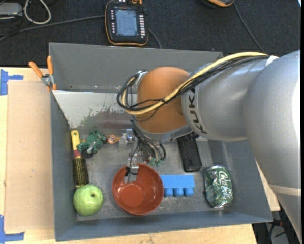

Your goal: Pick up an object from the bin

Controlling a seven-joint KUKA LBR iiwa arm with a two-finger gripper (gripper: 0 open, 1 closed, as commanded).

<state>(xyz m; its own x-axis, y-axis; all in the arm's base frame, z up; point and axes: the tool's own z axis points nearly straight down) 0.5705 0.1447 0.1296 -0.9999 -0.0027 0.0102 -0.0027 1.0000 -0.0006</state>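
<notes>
My gripper (133,168) reaches down from under the arm's orange cover to the upper left rim of a red bowl (142,193), which sits at the front middle of the bin. A blue ridged block (179,185) lies against the bowl's right side. A black flat bar (189,153) lies just right of the gripper. Behind and to the left of it are a small green toy (92,142) and a small brown bit (112,140).
A green apple (88,200) sits in the front left corner, with a yellow-handled brush (79,162) along the left wall behind it. A crushed green can (217,186) lies at the front right. The arm and its cables cover the bin's back right.
</notes>
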